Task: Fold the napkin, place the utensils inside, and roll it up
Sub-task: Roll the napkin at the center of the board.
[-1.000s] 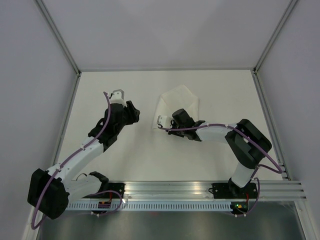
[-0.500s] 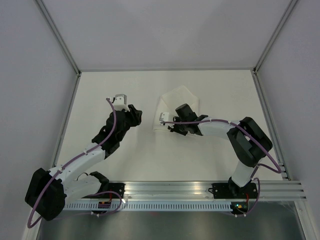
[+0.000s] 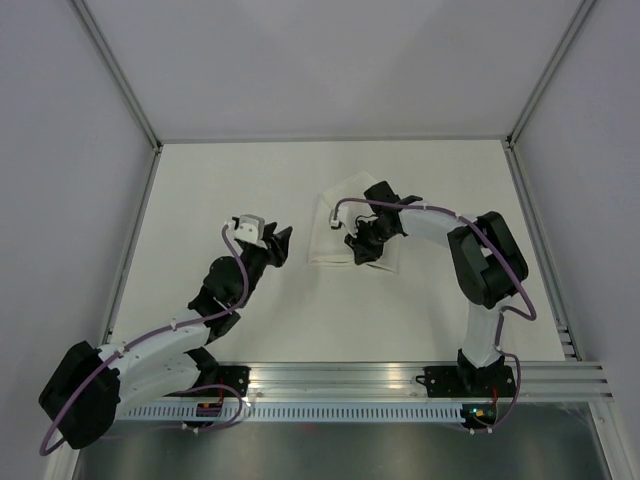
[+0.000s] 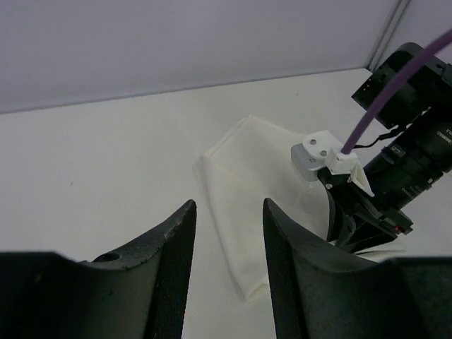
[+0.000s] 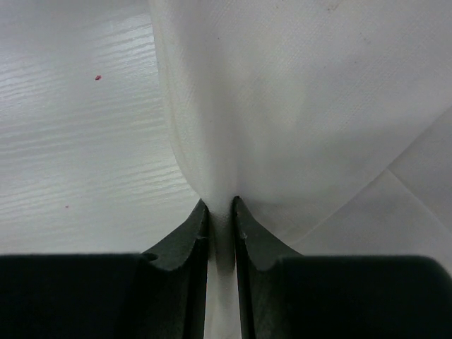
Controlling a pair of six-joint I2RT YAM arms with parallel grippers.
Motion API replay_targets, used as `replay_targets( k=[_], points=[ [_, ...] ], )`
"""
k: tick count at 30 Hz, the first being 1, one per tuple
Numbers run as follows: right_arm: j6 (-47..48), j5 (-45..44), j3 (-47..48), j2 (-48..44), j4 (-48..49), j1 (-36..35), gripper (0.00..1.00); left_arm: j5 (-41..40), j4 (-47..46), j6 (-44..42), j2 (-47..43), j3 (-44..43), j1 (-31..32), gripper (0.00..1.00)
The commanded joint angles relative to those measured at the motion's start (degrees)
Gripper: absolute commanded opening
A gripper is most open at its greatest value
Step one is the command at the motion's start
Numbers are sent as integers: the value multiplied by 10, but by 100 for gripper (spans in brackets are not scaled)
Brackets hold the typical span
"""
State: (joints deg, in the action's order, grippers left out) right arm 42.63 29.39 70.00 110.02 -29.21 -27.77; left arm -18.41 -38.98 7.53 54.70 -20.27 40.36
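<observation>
Since the earlier frame the right tool [image 5: 220,208] has swung round over the napkin [image 5: 296,106], and the left tool [image 4: 227,212] has risen a little. Right tool is clamped on a raised fold of the cloth; the rest lies on the desk [image 3: 220,180] just ahead of the left tool, whose fingers stand apart, empty. Judgement: folding under way, not finished; no utensils in view, so loading and rolling remain.

Left tool [image 4: 227,212] agape, right tool [image 5: 220,206] clamped.
</observation>
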Motion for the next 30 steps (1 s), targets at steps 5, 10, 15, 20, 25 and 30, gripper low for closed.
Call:
replay_targets(
  k=[5, 10, 15, 20, 25, 30],
  points=[
    [79, 73, 49, 92, -241, 37, 5, 135, -163, -201, 6, 38, 12, 55],
    [114, 86, 95, 126, -313, 47, 5, 181, -113, -254, 63, -6, 42, 54],
    [119, 84, 123, 156, -339, 58, 5, 182, -39, -314, 134, -58, 99, 54],
    [112, 85, 134, 166, -346, 62, 5, 204, -12, -342, 197, -92, 131, 56],
    [106, 79, 138, 176, -342, 63, 4, 239, 42, -364, 274, -149, 146, 60],
    [107, 79, 138, 183, -341, 68, 4, 275, 84, -384, 334, -200, 158, 60]
  ],
)
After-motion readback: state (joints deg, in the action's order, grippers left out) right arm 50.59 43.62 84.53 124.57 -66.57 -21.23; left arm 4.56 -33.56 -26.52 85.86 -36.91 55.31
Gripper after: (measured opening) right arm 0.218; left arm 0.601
